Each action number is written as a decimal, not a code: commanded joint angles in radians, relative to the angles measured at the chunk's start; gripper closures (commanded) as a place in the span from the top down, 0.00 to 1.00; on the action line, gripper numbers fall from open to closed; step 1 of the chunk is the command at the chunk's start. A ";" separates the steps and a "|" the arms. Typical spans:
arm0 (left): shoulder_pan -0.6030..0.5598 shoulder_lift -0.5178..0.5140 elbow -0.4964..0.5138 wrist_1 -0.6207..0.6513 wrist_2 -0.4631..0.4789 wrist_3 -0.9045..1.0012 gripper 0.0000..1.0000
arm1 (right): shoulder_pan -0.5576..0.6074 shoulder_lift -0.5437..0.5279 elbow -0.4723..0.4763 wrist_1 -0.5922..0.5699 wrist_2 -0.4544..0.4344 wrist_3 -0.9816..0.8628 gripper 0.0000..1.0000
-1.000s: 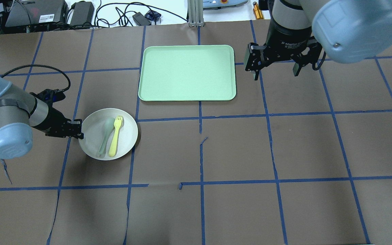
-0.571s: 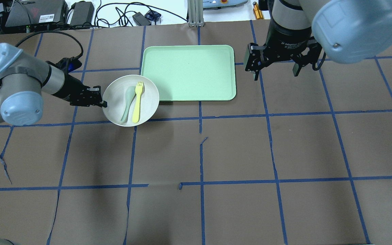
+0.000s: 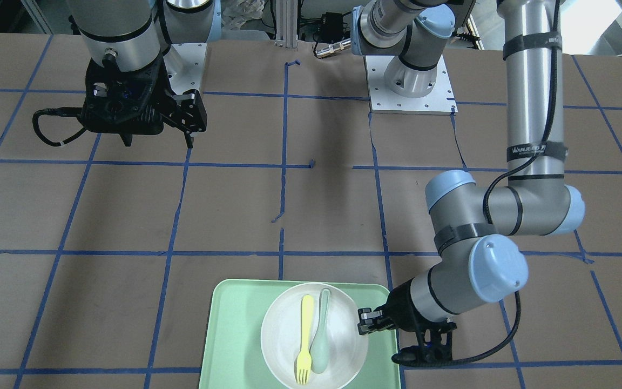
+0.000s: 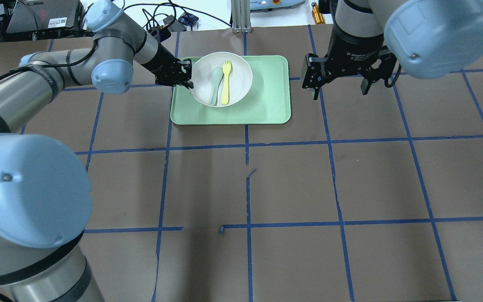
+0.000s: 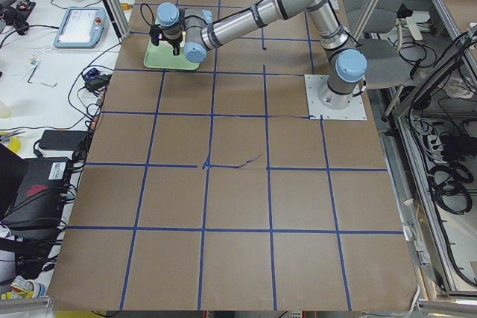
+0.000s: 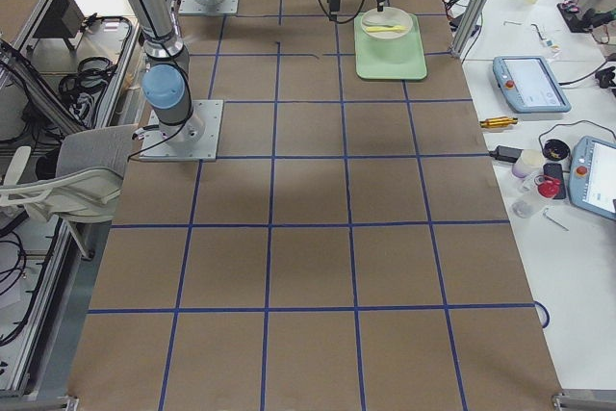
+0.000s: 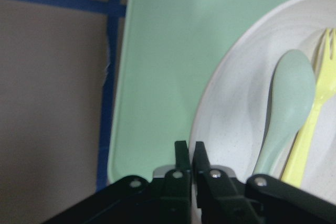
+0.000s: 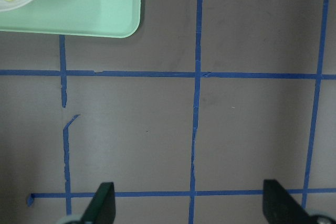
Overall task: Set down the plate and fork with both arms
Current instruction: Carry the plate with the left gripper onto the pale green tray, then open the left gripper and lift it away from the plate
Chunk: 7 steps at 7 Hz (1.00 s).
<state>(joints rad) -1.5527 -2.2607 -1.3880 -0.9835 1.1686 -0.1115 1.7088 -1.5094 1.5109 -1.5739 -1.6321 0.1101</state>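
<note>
over the tray [image 4: 266,107], left end effector [image 4: 188,74] grips the plate [image 4: 240,79].

Matt, faintly speckled off-white plate [image 4: 240,77]; smooth pale-yellow plastic fork [image 4: 225,86]; matt grey-green plastic spoon [image 4: 215,86]; smooth mint-green tray [image 4: 266,100], slight sheen; matt brown paper-covered desk [image 4: 292,180]; blue tape lines [image 4: 328,141].

Two robot arms at one table [image 4: 350,188]: the left arm [image 4: 57,79] and the right arm [image 4: 359,37], each with one two-finger pincer, the left pincer [image 4: 188,75] and the right pincer [image 4: 339,92]. At the left pincer's tips: one plate [image 4: 241,79], holding one fork [image 4: 226,84] and one spoon [image 4: 216,84], over one mint-green tray [image 4: 266,105].
</note>
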 commanded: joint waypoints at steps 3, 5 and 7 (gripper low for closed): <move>-0.032 -0.060 0.035 0.026 0.090 0.005 0.99 | 0.000 0.000 0.000 -0.001 -0.002 -0.001 1.00; -0.021 0.056 -0.028 -0.057 0.196 0.013 1.00 | 0.000 0.000 0.000 0.000 -0.002 -0.001 1.00; -0.017 0.261 -0.121 -0.188 0.375 0.047 1.00 | 0.000 0.000 0.000 -0.001 0.000 -0.001 1.00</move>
<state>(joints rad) -1.5707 -2.1239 -1.4525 -1.0965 1.4469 -0.0790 1.7088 -1.5095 1.5110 -1.5750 -1.6334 0.1089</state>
